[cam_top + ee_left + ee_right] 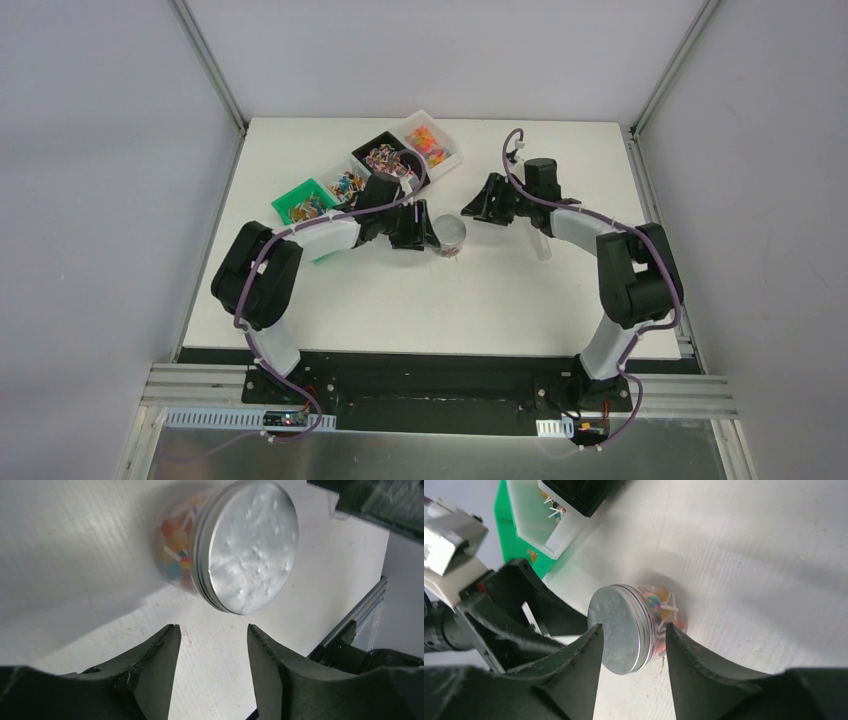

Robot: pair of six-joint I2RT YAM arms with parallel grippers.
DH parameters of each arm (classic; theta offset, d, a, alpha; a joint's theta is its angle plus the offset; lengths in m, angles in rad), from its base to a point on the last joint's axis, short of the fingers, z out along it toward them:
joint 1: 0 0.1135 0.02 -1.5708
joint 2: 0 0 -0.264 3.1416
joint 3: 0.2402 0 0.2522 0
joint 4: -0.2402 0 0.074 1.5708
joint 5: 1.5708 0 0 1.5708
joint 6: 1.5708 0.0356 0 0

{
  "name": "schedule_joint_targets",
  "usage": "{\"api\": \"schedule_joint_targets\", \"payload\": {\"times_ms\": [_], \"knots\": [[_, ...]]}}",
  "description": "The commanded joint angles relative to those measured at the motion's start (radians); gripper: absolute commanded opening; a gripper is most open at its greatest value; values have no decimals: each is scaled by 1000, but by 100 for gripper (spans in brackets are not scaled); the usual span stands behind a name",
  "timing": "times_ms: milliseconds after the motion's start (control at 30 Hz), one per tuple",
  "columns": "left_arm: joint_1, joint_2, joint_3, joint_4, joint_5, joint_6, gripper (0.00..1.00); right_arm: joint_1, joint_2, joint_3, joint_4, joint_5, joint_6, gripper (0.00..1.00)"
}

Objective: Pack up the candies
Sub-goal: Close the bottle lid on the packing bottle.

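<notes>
White counter (400, 290) carries the candies (172, 550) packed inside a clear jar (453, 235) with a silver lid (252, 545) on. Left pincer (212, 630) sits just left of the jar, jaws apart and empty; right pincer (631, 630) is near the jar's right, also apart. Bins (385, 155) lie beyond the jar.

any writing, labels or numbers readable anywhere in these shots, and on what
None can be read.
The metal lid on the clear jar is bare, only dented.
The green bin and the white bin show no label.
The small circuit board by the left arm's base is too small to read.
</notes>
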Motion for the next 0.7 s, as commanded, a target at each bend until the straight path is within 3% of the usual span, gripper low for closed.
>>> {"api": "schedule_joint_targets", "payload": {"times_ms": [0,200,467,667], "knots": [[46,-54,93,-35,-60,45,53,-4,-93,6,-64,-16,-23,52],[56,-15,165,-49,-75,135,56,3,-95,-6,-114,7,-46,43],[56,87,204,-40,-16,152,49,43,-26,-10,-92,51,-49,38],[53,156,181,-17,13,155,42,51,33,-66,-23,84,-20,23]]}}
